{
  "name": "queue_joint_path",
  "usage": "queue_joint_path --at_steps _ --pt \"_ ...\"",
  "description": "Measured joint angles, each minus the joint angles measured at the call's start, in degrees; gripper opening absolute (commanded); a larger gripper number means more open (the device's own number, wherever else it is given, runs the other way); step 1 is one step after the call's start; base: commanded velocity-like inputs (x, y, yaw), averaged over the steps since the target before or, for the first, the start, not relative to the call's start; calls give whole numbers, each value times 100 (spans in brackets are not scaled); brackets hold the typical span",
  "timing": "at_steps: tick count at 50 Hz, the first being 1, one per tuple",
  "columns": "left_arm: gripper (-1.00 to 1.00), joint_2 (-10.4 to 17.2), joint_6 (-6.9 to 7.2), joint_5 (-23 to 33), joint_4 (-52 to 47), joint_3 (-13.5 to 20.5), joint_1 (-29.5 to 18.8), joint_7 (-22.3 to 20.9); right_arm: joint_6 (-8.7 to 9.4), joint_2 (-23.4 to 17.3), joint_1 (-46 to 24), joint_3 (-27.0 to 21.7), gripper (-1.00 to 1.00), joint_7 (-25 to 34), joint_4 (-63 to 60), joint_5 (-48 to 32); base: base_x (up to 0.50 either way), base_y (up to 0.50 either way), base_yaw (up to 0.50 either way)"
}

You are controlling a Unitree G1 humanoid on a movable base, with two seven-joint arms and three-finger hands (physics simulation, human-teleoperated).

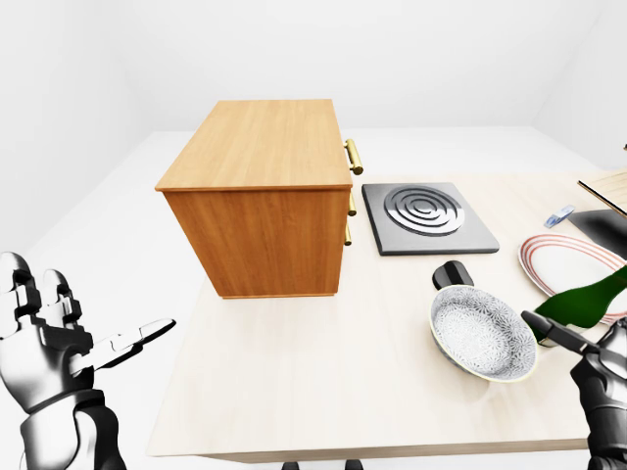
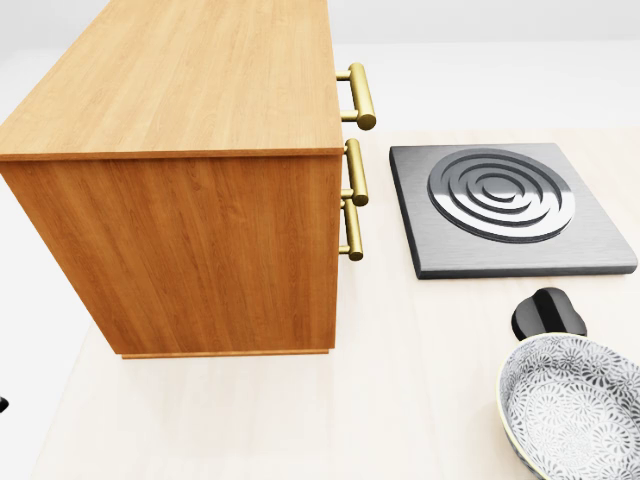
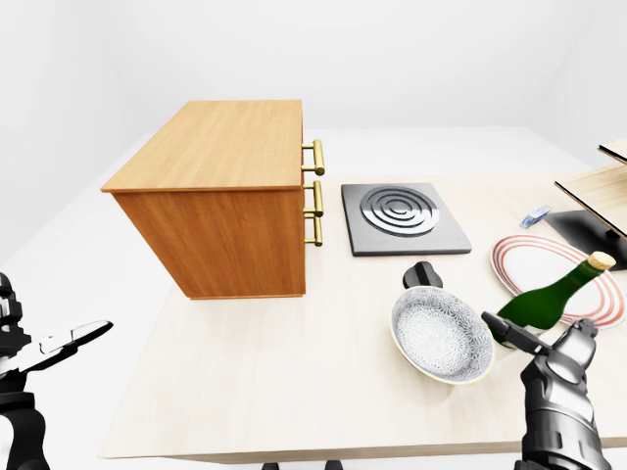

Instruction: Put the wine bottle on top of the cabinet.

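Nearest, at about seven o'clock in the left-eye view, the left hand [image 1: 44, 338] is hanging off the table's edge with its fingers spread wide and one finger stretching out toward the table, gripping nothing. Over at five o'clock in the right-eye view, the right hand [image 3: 558, 377] is wrapping its fingers round the lower body of the wine bottle [image 3: 549, 299], which is tilting with its gold-capped neck pointing up toward two o'clock, its base lifted off the table [image 3: 255, 382]. Just beside that hand, toward nine o'clock from it, a patterned bowl [image 3: 441, 338] is sitting on the pale tabletop, with a small black knob-like thing [image 3: 422, 275] touching its far rim. Behind the bottle, a red-ringed plate [image 3: 539, 269] is lying flat. Farther off, near the centre, a grey hob plate [image 3: 397, 217] with concentric rings is resting on the table. Just at its nine o'clock side, the wooden cabinet [image 3: 216, 191] is standing with its brass handles [image 3: 315, 196] facing the hob plate and its top bare.
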Motion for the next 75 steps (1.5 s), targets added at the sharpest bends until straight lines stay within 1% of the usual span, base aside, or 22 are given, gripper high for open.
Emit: queue_joint_path --at_steps 31,55,75 --pt "100 0 0 26 9 -9 -4 8 0 -254 -495 288 100 -45 751 60 0 0 0" --pt "100 0 0 26 41 -18 0 10 0 -390 -700 363 100 -106 1023 117 0 0 0" --pt "100 3 0 39 59 -26 -1 8 0 -439 -815 395 100 -81 981 85 0 0 0"
